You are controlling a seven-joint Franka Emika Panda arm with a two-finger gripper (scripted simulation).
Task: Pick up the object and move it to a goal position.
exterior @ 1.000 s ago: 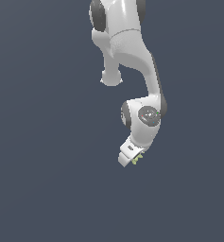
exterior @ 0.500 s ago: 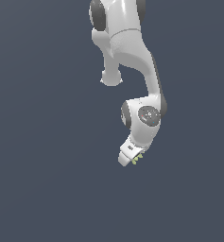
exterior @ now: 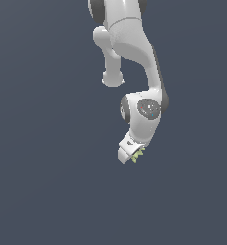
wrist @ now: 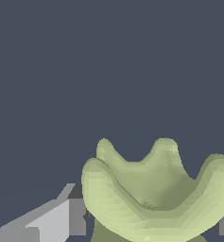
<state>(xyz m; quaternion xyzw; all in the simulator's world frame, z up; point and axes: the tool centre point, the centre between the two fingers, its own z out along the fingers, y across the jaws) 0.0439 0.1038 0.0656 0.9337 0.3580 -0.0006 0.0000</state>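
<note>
The object (wrist: 151, 198) is a pale yellow-green bunch of curved lobes, like a small banana bunch. In the wrist view it fills the space between my two grey fingers (wrist: 61, 217), which press on its sides. In the exterior view only a few green tips of the object (exterior: 138, 154) poke out beside the white gripper (exterior: 133, 156), at the lower end of the bent arm. The gripper (wrist: 151, 224) is shut on the object. No goal marker shows in either view.
The white arm (exterior: 134, 48) reaches down from the upper edge of the exterior view, with its wrist joint (exterior: 147, 109) just above the hand. A plain dark grey-blue background surrounds it in both views.
The gripper still holds the object. Arm and object are a little higher and slightly further left in the exterior view than they were a second ago.
</note>
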